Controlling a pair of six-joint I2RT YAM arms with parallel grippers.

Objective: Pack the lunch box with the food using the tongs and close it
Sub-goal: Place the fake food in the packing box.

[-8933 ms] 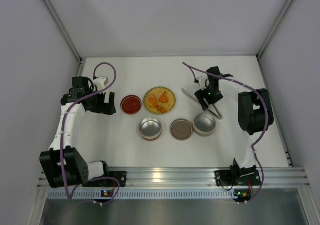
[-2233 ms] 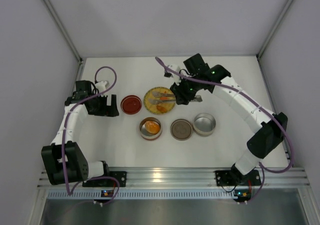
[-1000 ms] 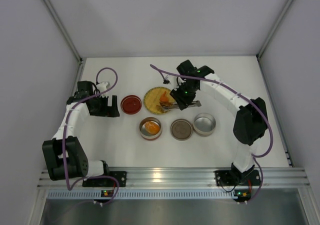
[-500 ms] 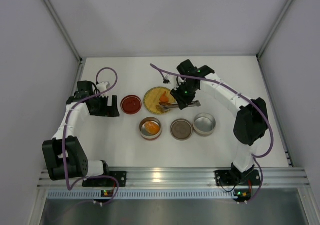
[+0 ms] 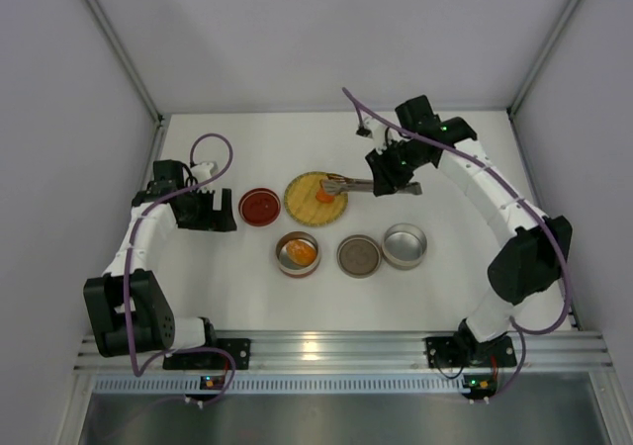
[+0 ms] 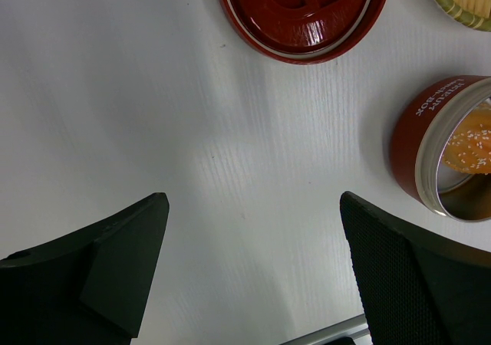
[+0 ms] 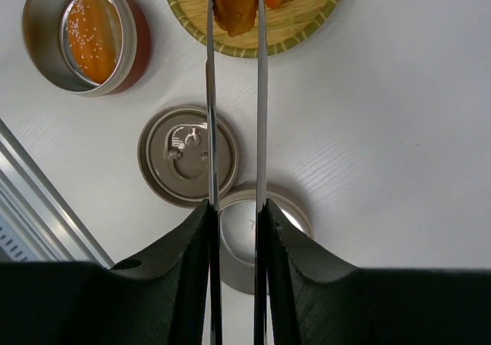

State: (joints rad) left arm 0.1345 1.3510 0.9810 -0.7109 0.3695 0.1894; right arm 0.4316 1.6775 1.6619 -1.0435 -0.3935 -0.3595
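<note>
Tabletop [image 5: 247,148] carries everything. Your left hand [image 6: 253,234] sits idle, spread fully open, holding nothing. The red lid [image 6: 303,8] lies just ahead of it, and the red tin [image 6: 410,142] is off to its right. Your right hand [image 7: 234,215] is clamped on the tongs [image 7: 259,92] toward their joined end, squeezing the arms almost parallel. The woven plate [image 7: 307,31] is under the tong tips, well ahead of that hand. The grey lid [image 7: 165,157] and empty tin [image 5: 404,244] lie near that hand, toward the arm bases. One food piece [image 7: 234,8] is pinched between the tips over the plate, with another just beside it. One is already in the red tin.

Handling, my guess: the tongs are stiff, springy, slick steel, so stay near the joined end and keep the squeeze even. The food looks light, soft and glossy, likely to slip or squash, so pinch across its middle.

Versus half a second ago, the right hand has pulled back from the plate and the tongs now reach out long. The left hand is unchanged.
</note>
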